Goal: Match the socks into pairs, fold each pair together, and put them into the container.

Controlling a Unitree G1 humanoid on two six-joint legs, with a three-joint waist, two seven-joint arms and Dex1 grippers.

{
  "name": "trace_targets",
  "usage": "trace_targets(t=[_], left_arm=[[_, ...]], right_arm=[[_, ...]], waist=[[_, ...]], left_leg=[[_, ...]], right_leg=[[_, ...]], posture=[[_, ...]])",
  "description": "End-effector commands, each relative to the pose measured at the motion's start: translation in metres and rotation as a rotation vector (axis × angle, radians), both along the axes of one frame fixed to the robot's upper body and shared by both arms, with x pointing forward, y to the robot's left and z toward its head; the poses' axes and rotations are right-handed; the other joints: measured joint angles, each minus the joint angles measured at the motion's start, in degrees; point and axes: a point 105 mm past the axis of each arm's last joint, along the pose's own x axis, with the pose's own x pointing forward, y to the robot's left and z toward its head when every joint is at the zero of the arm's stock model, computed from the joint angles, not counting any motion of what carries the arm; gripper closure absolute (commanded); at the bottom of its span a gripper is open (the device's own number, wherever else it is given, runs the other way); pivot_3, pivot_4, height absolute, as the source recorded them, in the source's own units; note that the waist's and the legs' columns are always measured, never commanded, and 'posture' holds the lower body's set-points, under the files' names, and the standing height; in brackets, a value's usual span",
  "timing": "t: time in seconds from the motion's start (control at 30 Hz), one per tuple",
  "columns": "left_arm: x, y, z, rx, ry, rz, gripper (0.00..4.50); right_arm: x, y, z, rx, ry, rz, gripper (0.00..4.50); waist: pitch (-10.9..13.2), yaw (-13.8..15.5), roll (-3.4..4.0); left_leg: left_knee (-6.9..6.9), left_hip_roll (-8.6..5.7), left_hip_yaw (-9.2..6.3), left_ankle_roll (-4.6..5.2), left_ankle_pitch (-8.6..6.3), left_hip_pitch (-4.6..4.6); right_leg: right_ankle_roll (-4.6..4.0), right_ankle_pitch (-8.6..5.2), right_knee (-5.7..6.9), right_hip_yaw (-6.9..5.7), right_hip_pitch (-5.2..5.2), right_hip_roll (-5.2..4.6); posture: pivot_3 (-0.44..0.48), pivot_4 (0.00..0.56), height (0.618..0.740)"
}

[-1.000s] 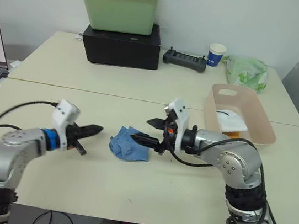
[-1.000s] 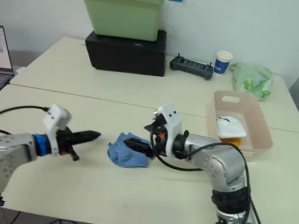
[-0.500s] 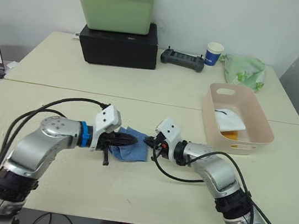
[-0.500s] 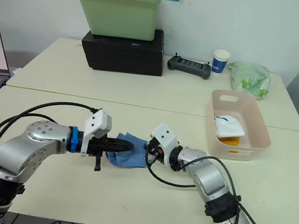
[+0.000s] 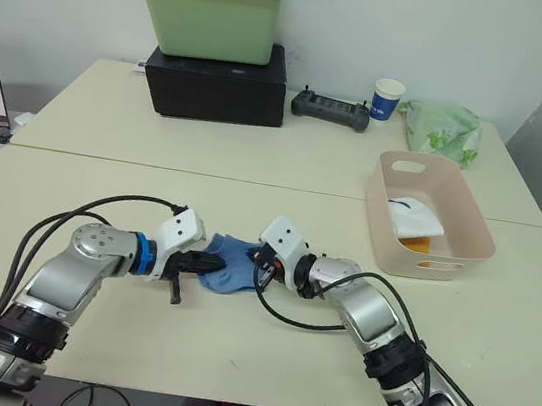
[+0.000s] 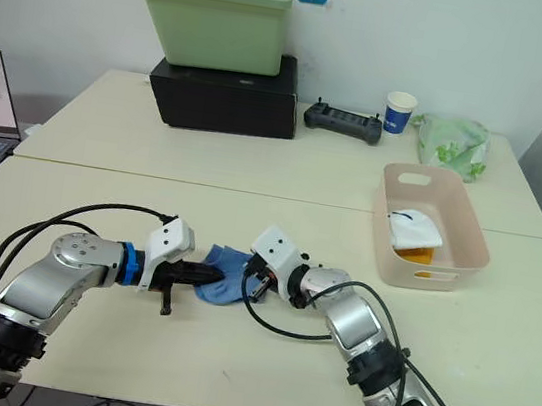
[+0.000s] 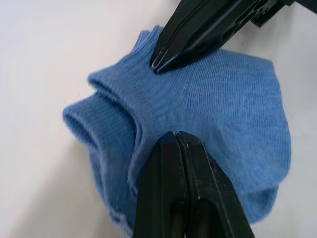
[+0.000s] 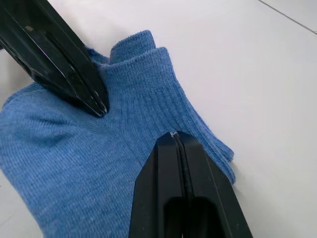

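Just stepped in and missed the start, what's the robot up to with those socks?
Both arms are working on the blue socks near the middle of the table. The left end effector and the right end effector are both shut, their tips pressed on the fabric from opposite sides. The pink tub to the right already holds white and yellow socks.

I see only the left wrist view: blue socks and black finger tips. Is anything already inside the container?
Observer: Yes. The pale pink plastic tub holds a white folded sock lying over something mustard-yellow.
Operator: Where are the blue socks from the tub?
Observer: The blue fabric socks lie to its left, apart from it, between the left gripper and the right gripper.
Operator: What stands behind the tub?
Observer: A green plastic bag and a blue-and-white paper cup.
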Motion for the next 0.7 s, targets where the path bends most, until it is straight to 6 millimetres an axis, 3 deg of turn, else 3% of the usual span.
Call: trace_targets(t=[0.03, 0.1, 0.2, 0.37, 0.5, 0.7], left_arm=[[0.002, -0.008, 0.029, -0.083, -0.052, 0.015, 4.50], [0.007, -0.014, 0.043, -0.110, -0.088, 0.025, 4.50], [0.014, -0.020, 0.048, -0.126, -0.078, 0.047, 4.50], [0.023, -0.022, 0.033, -0.074, -0.035, 0.061, 4.50], [0.033, -0.009, 0.014, -0.023, -0.008, 0.123, 4.50], [0.036, -0.002, 0.008, 0.000, -0.021, 0.139, 4.50]], right_arm=[[-0.004, 0.000, 0.035, 0.119, -0.096, 0.056, 4.48], [-0.008, 0.000, 0.040, 0.124, -0.111, 0.083, 4.48], [-0.015, 0.003, 0.036, 0.099, -0.097, 0.132, 4.48], [-0.027, 0.015, 0.019, 0.043, -0.037, 0.212, 4.48], [-0.034, 0.025, 0.006, -0.003, -0.018, 0.268, 4.48], [-0.047, 0.006, -0.011, -0.101, -0.013, 0.320, 4.48]], waist=[[0.0, 0.0, -0.01], [0.0, 0.4, -0.02], [0.0, 0.4, -0.02], [0.0, 0.0, -0.02], [0.0, 0.0, -0.03], [0.0, 0.2, -0.03]], left_leg=[[0.01, 0.00, 0.00, 0.00, 0.00, -0.05], [0.02, -0.01, -0.03, 0.00, 0.00, -0.18], [0.02, -0.01, -0.06, 0.00, 0.00, -0.17], [0.02, -0.01, -0.05, 0.00, 0.00, -0.15], [0.01, 0.01, -0.09, 0.00, 0.00, -0.11], [0.06, -0.04, -0.05, -0.01, 0.00, -0.11]], right_leg=[[0.00, 0.00, 0.00, -0.01, -0.02, -0.01], [0.01, 0.00, -0.02, -0.06, -0.09, -0.01], [0.01, 0.00, -0.03, -0.10, -0.08, -0.01], [0.01, 0.00, -0.03, -0.08, -0.07, 0.00], [0.00, 0.00, 0.00, -0.09, -0.09, 0.04], [0.01, 0.00, -0.03, -0.08, -0.01, -0.03]], posture=[[0.000, 0.150, 0.730], [0.000, 0.150, 0.730], [0.000, 0.150, 0.730], [0.000, 0.150, 0.730], [0.000, 0.150, 0.730], [0.000, 0.150, 0.730]])
